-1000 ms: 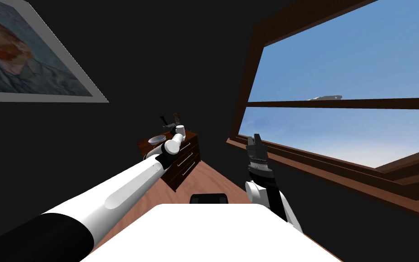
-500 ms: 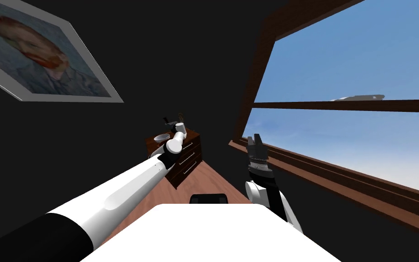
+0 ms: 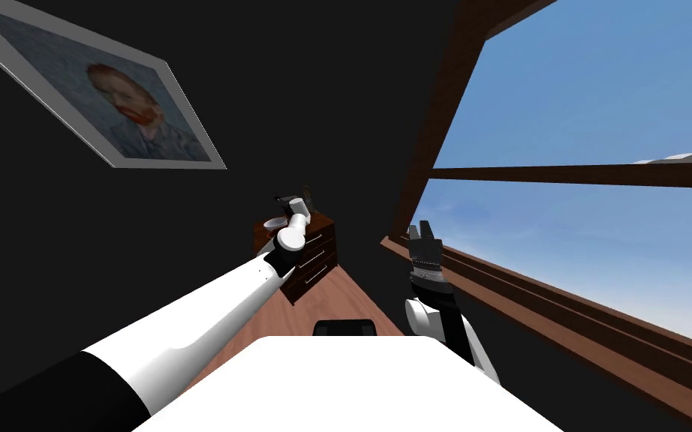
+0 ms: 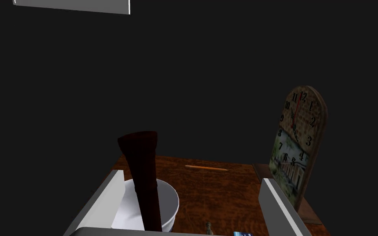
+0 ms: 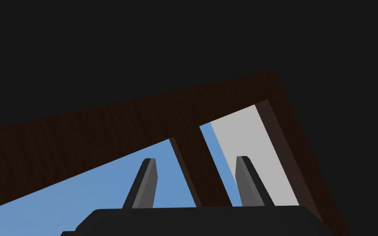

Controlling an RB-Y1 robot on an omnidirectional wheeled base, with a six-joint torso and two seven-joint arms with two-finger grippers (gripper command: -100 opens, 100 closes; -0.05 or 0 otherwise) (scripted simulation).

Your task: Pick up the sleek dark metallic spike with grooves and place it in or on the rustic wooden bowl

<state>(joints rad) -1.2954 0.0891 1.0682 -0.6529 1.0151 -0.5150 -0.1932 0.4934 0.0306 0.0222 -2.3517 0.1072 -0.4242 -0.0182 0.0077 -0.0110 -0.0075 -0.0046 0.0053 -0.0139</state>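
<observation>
Spike [image 4: 142, 176], dark reddish brown and wider at its free end, stands nearly upright in front of white bowl [image 4: 169, 209], lower end out of view. Left pincer [image 4: 192, 176] is open wide and grips nothing: one finger just beside bowl and spike, the other near arched clock [image 4: 299, 147]. Thin orange stick [image 4: 206, 168] lies on dresser [image 4: 225, 192] top beyond the bowl. In head view the dresser sits at frame centre. Right pincer [image 3: 421, 229], right of centre, points up, fingers apart, empty.

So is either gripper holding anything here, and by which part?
Nothing is held. The left gripper is open around the dark spike, which stands in front of the white bowl; the right gripper is open and empty.
</observation>
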